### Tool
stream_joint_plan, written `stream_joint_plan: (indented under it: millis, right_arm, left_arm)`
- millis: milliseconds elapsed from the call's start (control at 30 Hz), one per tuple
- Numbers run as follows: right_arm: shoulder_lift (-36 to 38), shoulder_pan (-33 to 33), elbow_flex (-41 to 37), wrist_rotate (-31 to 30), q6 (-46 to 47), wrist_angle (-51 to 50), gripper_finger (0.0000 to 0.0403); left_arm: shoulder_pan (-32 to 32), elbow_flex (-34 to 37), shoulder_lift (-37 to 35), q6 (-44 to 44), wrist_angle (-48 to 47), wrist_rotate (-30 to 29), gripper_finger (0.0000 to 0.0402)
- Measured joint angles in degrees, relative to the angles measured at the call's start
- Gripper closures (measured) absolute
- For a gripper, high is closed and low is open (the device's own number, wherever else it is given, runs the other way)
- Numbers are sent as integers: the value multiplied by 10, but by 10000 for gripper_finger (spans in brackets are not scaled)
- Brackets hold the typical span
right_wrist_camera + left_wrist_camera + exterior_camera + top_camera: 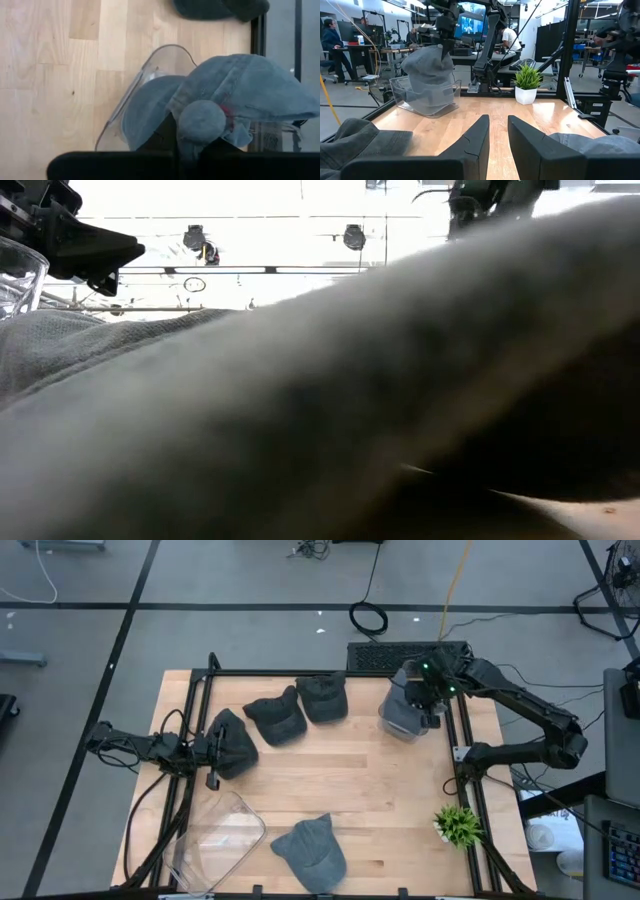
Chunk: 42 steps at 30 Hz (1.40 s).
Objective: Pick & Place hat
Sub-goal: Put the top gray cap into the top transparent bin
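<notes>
Right hand (192,145) is grasping a grey hat (403,705), holding it above the clear bin (131,102) at the bench's (380,800) far right | left hand (497,132) is lying released by the left edge | dark hats (277,718) are lying mid-bench.

1. the low view is mostly blocked by a blurred grey hat (330,410) lying right against the lens; the table behind it cannot be seen.
2. in the high view the right gripper (418,705) and the grey-blue hat (402,712) under it cover most of the clear bin (392,723) at the table's far right corner.
3. the right wrist view hides the fingertips behind hat fabric (240,95); the bin's (150,70) near side runs off the frame.
4. by the table's left edge, the left gripper (210,752) merges with a dark hat (235,745); contact cannot be told.
</notes>
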<state>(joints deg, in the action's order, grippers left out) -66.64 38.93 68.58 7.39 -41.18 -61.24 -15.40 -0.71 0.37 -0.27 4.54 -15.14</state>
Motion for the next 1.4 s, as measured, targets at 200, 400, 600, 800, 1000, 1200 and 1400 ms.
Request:
stream_joint_plan:
  millis: [200, 400, 600, 800, 1000, 1200, 1400]
  right_arm:
    - [-22, 0, -57, -65, 2, 86, 403]
    - [-23, 0, -152, -161, 0, 197, 403]
    - [-22, -1, -208, -200, 60, 259, 403]
    - [-22, -1, -215, -223, 120, 276, 373]
    - [-13, 0, -215, -226, 140, 290, 280]
    - [19, 0, -215, -241, 142, 323, 179]
    - [66, 0, -215, -316, 140, 342, 105]
  left_arm:
    - [0, 0, 0, 0, 0, 0, 325]
    - [0, 0, 0, 0, 0, 0, 325]
    - [0, 0, 0, 0, 0, 0, 325]
    - [0, 0, 0, 0, 0, 0, 325]
    - [0, 0, 0, 0, 0, 0, 325]
    - [0, 0, 0, 0, 0, 0, 325]
    - [0, 0, 0, 0, 0, 0, 325]
